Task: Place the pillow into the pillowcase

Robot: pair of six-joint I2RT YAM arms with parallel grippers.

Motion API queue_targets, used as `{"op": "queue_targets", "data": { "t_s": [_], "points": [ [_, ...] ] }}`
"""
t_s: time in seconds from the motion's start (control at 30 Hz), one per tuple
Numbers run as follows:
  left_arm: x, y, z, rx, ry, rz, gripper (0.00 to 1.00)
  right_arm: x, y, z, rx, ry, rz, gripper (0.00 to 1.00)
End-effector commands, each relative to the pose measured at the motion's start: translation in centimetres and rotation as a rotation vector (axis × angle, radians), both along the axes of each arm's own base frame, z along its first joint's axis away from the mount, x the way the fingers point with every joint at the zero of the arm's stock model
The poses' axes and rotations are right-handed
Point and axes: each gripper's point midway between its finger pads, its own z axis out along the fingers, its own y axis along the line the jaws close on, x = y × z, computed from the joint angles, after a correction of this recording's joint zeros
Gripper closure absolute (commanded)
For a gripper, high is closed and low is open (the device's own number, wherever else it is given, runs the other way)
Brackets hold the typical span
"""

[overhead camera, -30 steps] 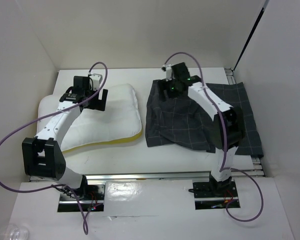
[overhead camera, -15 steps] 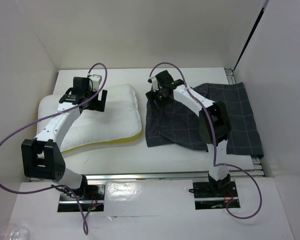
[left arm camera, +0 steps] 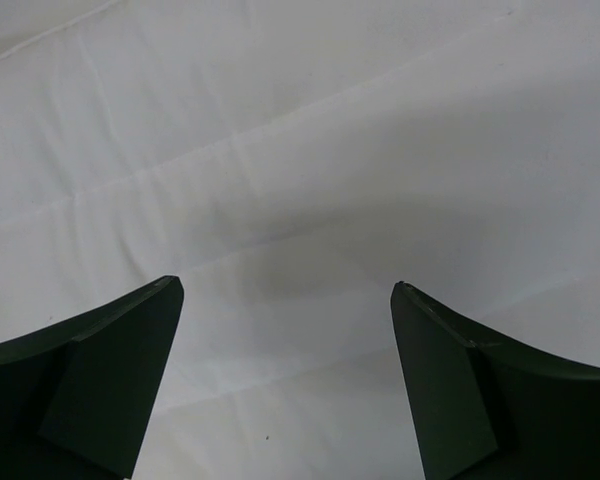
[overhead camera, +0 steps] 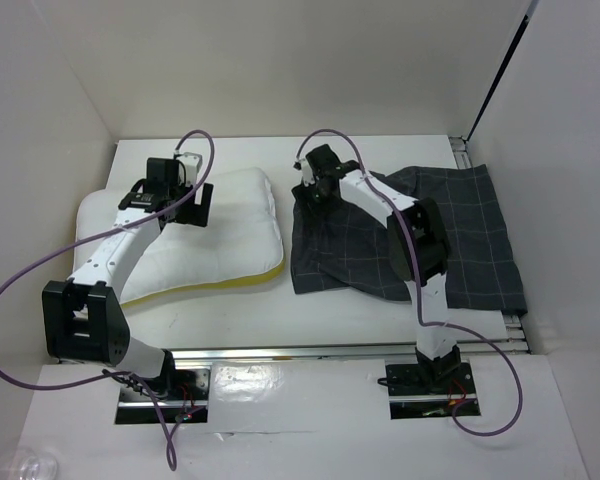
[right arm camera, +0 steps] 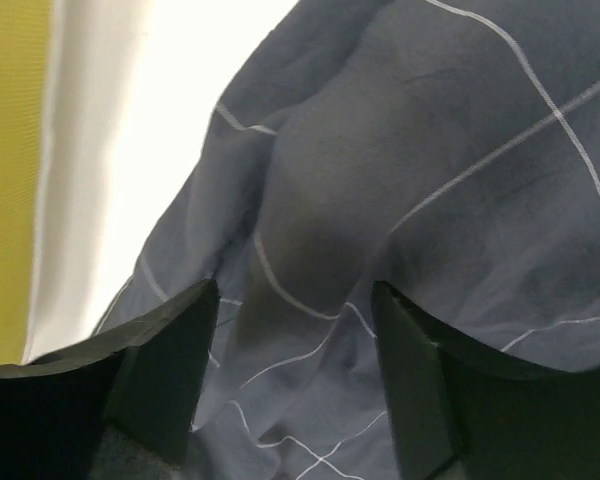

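Two grippers, one spread wide, one closing: my left gripper [left arm camera: 285,290] hovers over the pillow [overhead camera: 230,230], my right gripper [right arm camera: 295,290] over the pillowcase [right arm camera: 430,150] corner beside it. I should pinch only the top layer, so the mouth opens.

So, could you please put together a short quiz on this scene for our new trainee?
1. True or false: the pillow is already inside the pillowcase.
2. In the right wrist view, what mostly lies between the fingers of the right claw? A the pillow; B the pillowcase; C neither.
3. Fill in: the left claw, above the pillow, has its jaws ___.

Key: 1 false, they lie side by side and apart; 2 B; 3 open.
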Motion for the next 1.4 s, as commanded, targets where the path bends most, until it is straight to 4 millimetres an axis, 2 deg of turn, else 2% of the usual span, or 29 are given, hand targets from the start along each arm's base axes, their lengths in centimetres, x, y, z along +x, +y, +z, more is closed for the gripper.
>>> {"op": "queue_targets", "data": {
  "t_s": [0.0, 0.03, 0.07, 0.13, 0.2, 0.33, 0.4, 0.43, 0.47, 0.53, 0.57, 0.63, 0.67, 0.7, 0.77, 0.8, 0.83, 0.9, 0.93, 1.0, 1.03, 1.1, 1.2, 1.23, 1.27, 1.3, 1.33, 1.37],
  "points": [
    [1.0, 0.6, 2.4, 0.02, -0.074, 0.006, 0.0, 2.0, -1.0, 0.5, -0.03, -0.048, -0.064, 0.34],
    [1.0, 0.6, 2.0, 0.021, -0.065, 0.005, 0.0, 1.9, -1.0, 0.3, -0.03, -0.048, -0.064, 0.37],
    [1.0, 0.6, 2.0, 0.027, -0.065, -0.001, 0.0, 2.0, -1.2, -0.3, -0.042, -0.043, -0.068, 0.47],
    [1.3, 0.9, 2.0, 0.028, -0.064, 0.008, 0.0, 1.9, -1.2, -0.9, -0.048, -0.032, -0.068, 0.55],
    [1.6, 0.9, 2.2, 0.028, -0.067, 0.008, 0.0, 2.0, -1.5, -0.9, -0.041, -0.028, -0.072, 0.63],
    [1.8, 1.0, 2.2, 0.034, -0.066, 0.002, 0.0, 1.9, -1.7, -2.1, -0.035, 0.0, -0.072, 0.71],
    [2.1, 0.9, 2.3, 0.034, -0.068, 0.002, 0.0, 1.9, -1.6, -2.1, -0.028, 0.003, -0.068, 0.79],
    [2.1, 1.0, 2.3, 0.041, -0.068, -0.004, 0.0, 2.1, -2.0, -2.1, -0.025, 0.004, -0.064, 0.85],
    [2.1, 1.0, 2.3, 0.041, -0.068, -0.005, 0.0, 2.0, -1.8, -1.9, -0.02, 0.01, -0.059, 1.0],
    [2.2, 0.8, 1.9, 0.034, -0.057, -0.012, 0.0, 2.3, -1.7, -0.6, 0.009, 0.002, -0.036, 1.0],
    [2.2, 0.8, 1.5, 0.034, -0.048, -0.013, 0.0, 2.5, -1.7, 1.2, 0.032, -0.012, -0.025, 1.0],
    [2.5, 0.4, 1.4, 0.02, -0.046, -0.028, 0.0, 2.4, -1.8, 3.4, 0.096, -0.005, -0.003, 1.0],
    [2.7, 0.4, 1.3, 0.02, -0.041, -0.028, 0.0, 2.4, -2.6, 4.6, 0.108, -0.007, 0.001, 1.0],
    [2.9, 0.2, 1.6, 0.011, -0.05, -0.037, 0.0, 2.2, -2.4, 7.0, 0.157, -0.04, 0.027, 1.0],
    [3.3, -0.2, 1.2, -0.002, -0.039, -0.05, 0.0, 1.9, -3.3, 9.4, 0.197, -0.067, 0.042, 1.0],
    [3.7, -0.2, 1.2, -0.002, -0.037, -0.05, 0.0, 1.5, -3.2, 10.1, 0.213, -0.075, 0.052, 1.0],
    [3.9, -0.4, 1.2, -0.009, -0.037, -0.057, 0.0, 1.0, -3.4, 12.4, 0.261, -0.104, 0.075, 1.0],
    [4.5, -0.6, 1.1, -0.01, -0.028, -0.071, 0.0, 0.1, -3.6, 13.3, 0.294, -0.102, 0.087, 1.0],
    [4.3, -0.8, 0.9, -0.018, -0.019, -0.079, 0.0, -0.5, -3.7, 14.6, 0.333, -0.111, 0.103, 1.0],
    [5.1, -1.0, 1.8, -0.019, -0.04, -0.1, 0.0, -1.3, -3.9, 15.1, 0.357, -0.106, 0.111, 1.0],
    [5.1, -1.2, 1.0, -0.007, -0.009, -0.137, 0.0, -1.7, -3.6, 15.2, 0.371, -0.094, 0.132, 1.0],
    [5.8, -1.4, 1.6, 0.011, -0.027, -0.186, 0.0, -2.5, -4.2, 15.1, 0.367, -0.071, 0.133, 1.0],
    [5.5, -2.4, 0.7, 0.033, 0.026, -0.332, 0.0, -3.2, -4.3, 15.2, 0.364, -0.054, 0.144, 1.0],
    [5.7, -3.5, 1.7, 0.009, 0.019, -0.418, 0.0, -3.7, -4.3, 14.7, 0.367, -0.029, 0.145, 1.0],
    [4.5, -3.7, 0.1, 0.013, 0.113, -0.489, 0.0, -3.9, -4.4, 14.7, 0.367, -0.029, 0.145, 1.0],
    [5.0, -4.0, 1.2, 0.014, 0.105, -0.525, 0.0, -3.9, -4.4, 14.5, 0.367, -0.029, 0.145, 1.0],
    [4.4, -4.9, 1.2, -0.013, 0.13, -0.596, 0.0, -3.9, -4.4, 14.5, 0.367, -0.029, 0.145, 1.0],
    [3.9, -4.9, 0.9, 0.016, 0.155, -0.682, 0.0, -3.9, -4.4, 14.5, 0.367, -0.029, 0.145, 1.0]
  ]
}}
